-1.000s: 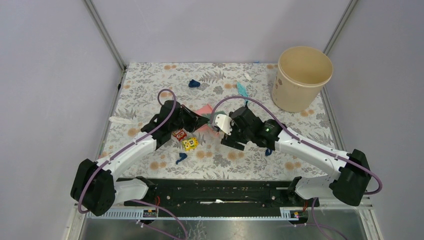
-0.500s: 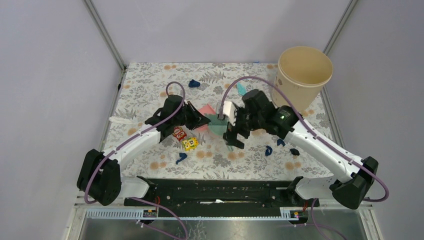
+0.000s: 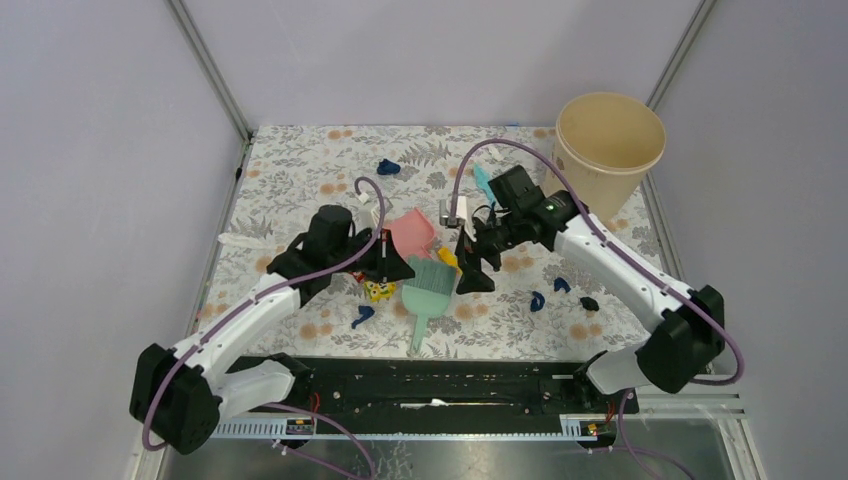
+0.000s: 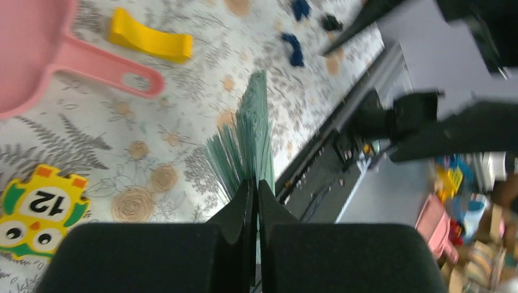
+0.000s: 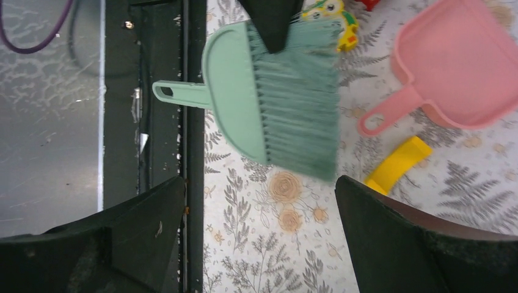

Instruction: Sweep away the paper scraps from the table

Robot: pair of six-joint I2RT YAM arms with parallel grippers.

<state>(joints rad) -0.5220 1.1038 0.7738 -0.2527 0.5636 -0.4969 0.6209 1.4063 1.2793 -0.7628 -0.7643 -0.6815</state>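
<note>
Paper scraps [image 3: 537,300], mostly small crumpled navy-blue wads, sat loose on the fern-printed white cloth table [image 3: 300,170]: one just left of the mint-green plastic hand brush [image 3: 428,283]'s handle, a few more off to the brush's right. Left gripper [image 3: 392,262] was clamped fully shut and looked to be pinching that brush by its bristle end, handle pointing back at the arm bases. Right gripper [image 3: 472,260] hung wide open and empty just right of the brush head, so I'd guess it grabs the head before any sweeping.
</note>
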